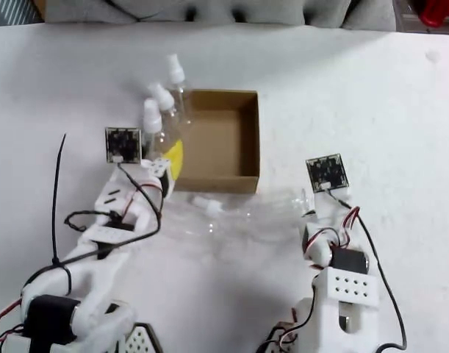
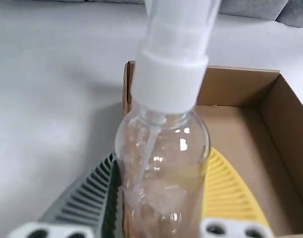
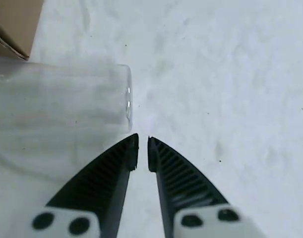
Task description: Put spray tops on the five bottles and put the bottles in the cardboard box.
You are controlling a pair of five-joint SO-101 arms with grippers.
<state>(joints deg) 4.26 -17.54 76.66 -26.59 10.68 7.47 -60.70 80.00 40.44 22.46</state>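
White tabletop [image 1: 386, 95], matte, with faint specks. Grey upholstered cushions [image 1: 209, 9] run along its far edge. Red object [image 1: 439, 11] sits at the far right corner beyond that edge, partly cut off; cannot tell what it is.

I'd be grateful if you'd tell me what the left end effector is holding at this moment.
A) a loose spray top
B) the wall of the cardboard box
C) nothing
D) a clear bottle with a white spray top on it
D: in the left wrist view the left end effector grips a clear bottle with a white spray top on it, at the cardboard box.
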